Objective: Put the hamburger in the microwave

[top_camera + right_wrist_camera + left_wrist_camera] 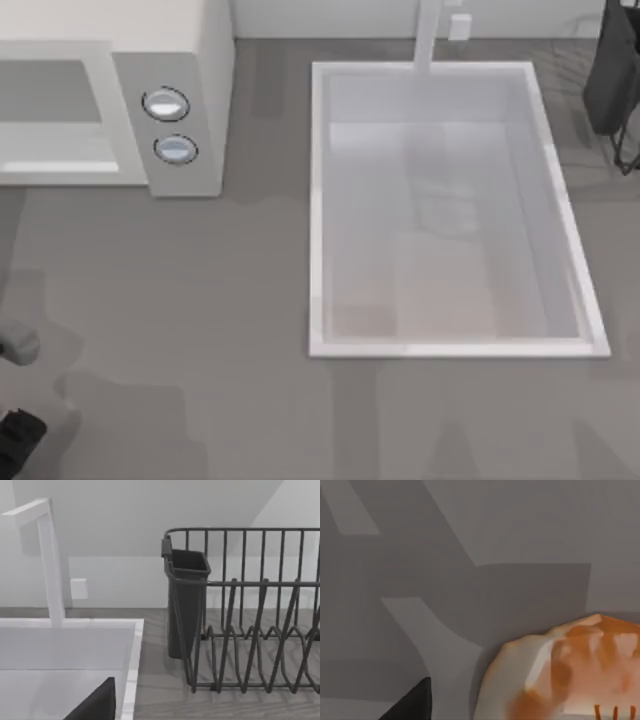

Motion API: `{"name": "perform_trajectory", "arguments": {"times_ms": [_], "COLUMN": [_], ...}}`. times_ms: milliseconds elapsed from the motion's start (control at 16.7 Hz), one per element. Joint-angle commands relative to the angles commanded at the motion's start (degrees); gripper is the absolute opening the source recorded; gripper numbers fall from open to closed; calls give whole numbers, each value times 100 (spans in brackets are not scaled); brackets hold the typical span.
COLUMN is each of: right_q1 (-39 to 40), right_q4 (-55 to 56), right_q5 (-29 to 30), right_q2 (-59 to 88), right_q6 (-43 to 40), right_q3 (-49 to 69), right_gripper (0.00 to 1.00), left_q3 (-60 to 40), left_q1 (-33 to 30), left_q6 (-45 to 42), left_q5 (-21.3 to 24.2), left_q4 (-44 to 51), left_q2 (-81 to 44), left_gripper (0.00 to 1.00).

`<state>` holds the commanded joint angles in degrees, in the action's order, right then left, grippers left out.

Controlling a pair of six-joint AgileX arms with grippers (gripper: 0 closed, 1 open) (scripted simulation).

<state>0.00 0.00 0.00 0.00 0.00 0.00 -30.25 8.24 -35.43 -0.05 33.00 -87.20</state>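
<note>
The hamburger [570,675], an orange-tan bun with a pale edge, lies close under my left wrist camera on the grey table. One dark fingertip [415,702] of my open left gripper stands beside it and apart from it, with nothing held. My left arm [20,435] is at the table's front left edge. The white microwave [190,60] stands at the back left, its grey cavity [50,95] facing forward beside two round knobs [166,104]. My right gripper is parked at the front right, its dark fingertip [95,702] near the sink's rim, holding nothing.
A large white sink basin [315,200] with a white tap [428,35] fills the middle and right of the table. A dark wire dish rack [250,630] with a cutlery cup [185,600] stands at the back right. Bare grey tabletop [180,300] lies between the left arm and the microwave.
</note>
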Motion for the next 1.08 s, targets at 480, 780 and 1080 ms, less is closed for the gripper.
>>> {"name": "perform_trajectory", "arguments": {"times_ms": [480, 780, 1080], "right_q1": [0, 0, 0], "right_q4": [0, 0, 0], "right_q5": [0, 0, 0], "right_q2": [0, 0, 0], "right_q6": [0, 0, 0], "right_q3": [0, 0, 0], "right_gripper": [100, 100, 100], "left_q3": [-471, -1311, -1970], "left_q1": [34, 12, -5], "left_q6": [-25, -25, 19], "left_q5": [98, 100, 100], "left_q4": [805, 2314, 3280], "left_q2": [489, 951, 1426], "left_gripper": [0, 0, 0]}}
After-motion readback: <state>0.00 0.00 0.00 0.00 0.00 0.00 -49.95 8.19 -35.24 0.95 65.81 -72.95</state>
